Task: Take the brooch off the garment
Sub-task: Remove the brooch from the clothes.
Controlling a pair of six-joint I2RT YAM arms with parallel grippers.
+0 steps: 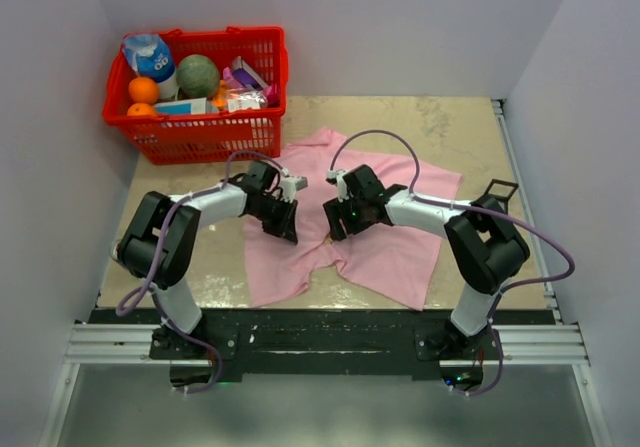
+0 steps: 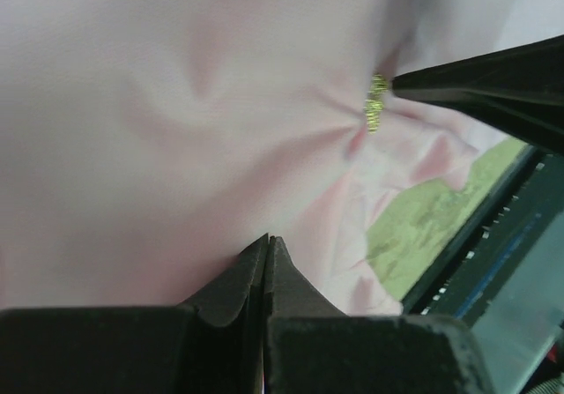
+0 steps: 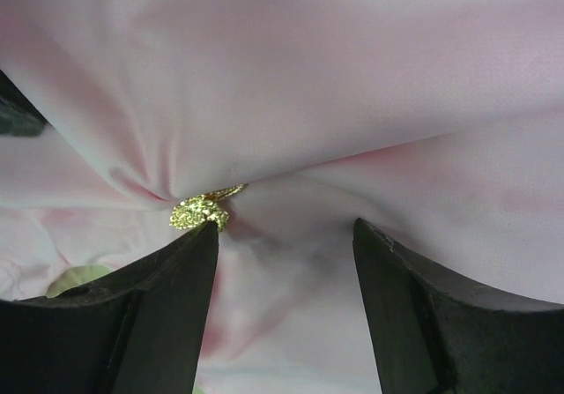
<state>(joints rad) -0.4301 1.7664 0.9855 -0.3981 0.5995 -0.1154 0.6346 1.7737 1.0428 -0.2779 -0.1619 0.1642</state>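
Observation:
The garment (image 1: 390, 252) is a light pink T-shirt spread on the table between the arms. The brooch (image 3: 201, 211) is a small glittery gold cluster pinned where the cloth bunches into folds; it also shows in the left wrist view (image 2: 376, 105). My left gripper (image 2: 267, 242) is shut, its tips empty just over the pink cloth (image 2: 176, 147) a short way from the brooch. My right gripper (image 3: 284, 226) is open over the cloth, its left fingertip (image 3: 198, 244) touching the brooch. In the top view both grippers (image 1: 285, 222) (image 1: 335, 222) face each other over the shirt; the brooch shows there as a small gold speck.
A red basket (image 1: 268, 77) holding fruit, a bottle and packets stands at the back left. Bare mottled tabletop (image 1: 460, 127) lies behind and right of the shirt. The black table rail (image 1: 320, 317) runs along the near edge.

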